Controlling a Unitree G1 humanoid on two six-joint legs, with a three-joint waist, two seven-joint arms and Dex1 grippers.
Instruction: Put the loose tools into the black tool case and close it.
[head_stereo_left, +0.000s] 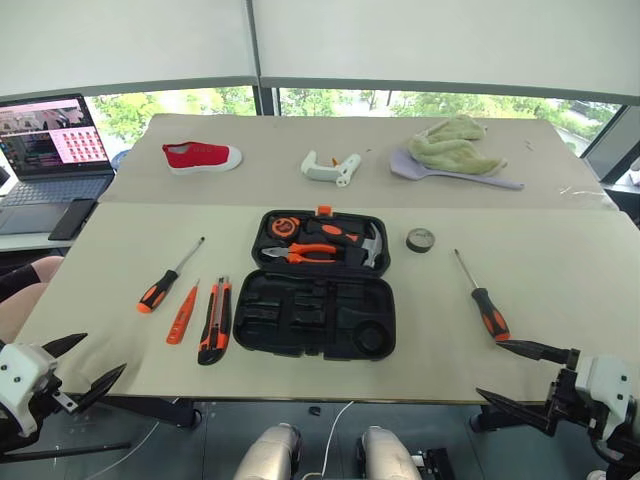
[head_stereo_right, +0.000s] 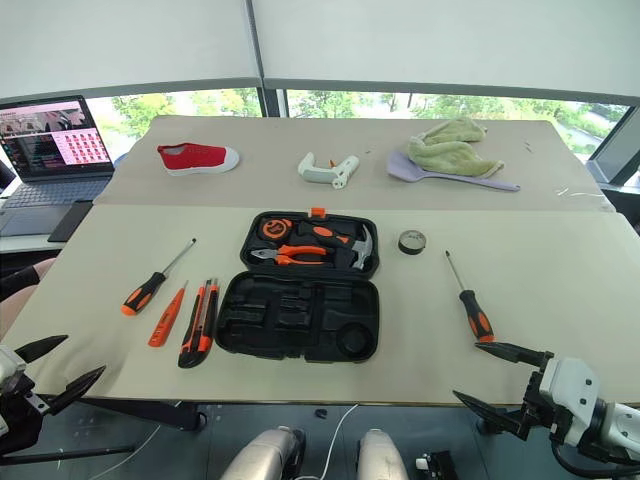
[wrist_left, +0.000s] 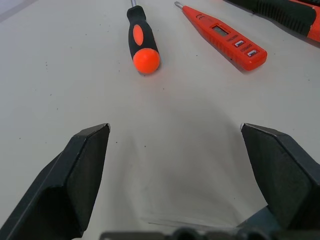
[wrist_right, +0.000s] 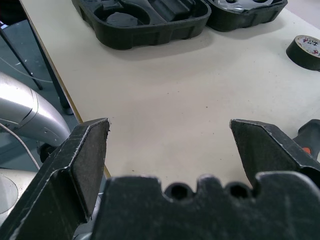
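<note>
A: Starting at the fingers, what are they doing?

B: The left gripper (head_stereo_left: 82, 366) is hanging at the near left edge of the desk (head_stereo_left: 560, 290) with its two black wedge fingers (wrist_left: 80, 175) spread wide, holding nothing. The right gripper (head_stereo_left: 520, 378) is hanging at the near right edge, fingers (wrist_right: 270, 150) equally wide apart and empty.

A: And what is lying nearest them?

B: Five loose tools, all lying flat on the pale matte desk. Left of the case: one long screwdriver (head_stereo_left: 160, 288) with a rounded orange-and-black handle and thin steel shaft, one slim all-orange tester screwdriver (head_stereo_left: 182, 316), and one blocky orange-and-black utility knife (head_stereo_left: 216, 320). Right of the case: a second long screwdriver (head_stereo_left: 488, 307) near the right gripper, and one small dark tape roll (head_stereo_left: 420, 240) further back.

A: How is the case looking?

B: The black tool case (head_stereo_left: 320, 318) is lying open in the middle of the desk, moulded plastic with rounded corners. The near half is showing bare tool-shaped recesses; the far half is holding orange-handled pliers (head_stereo_left: 300, 253) and a silver-headed hammer (head_stereo_left: 368, 243). A small orange latch (head_stereo_left: 323, 211) is sticking out at the far edge.
</note>
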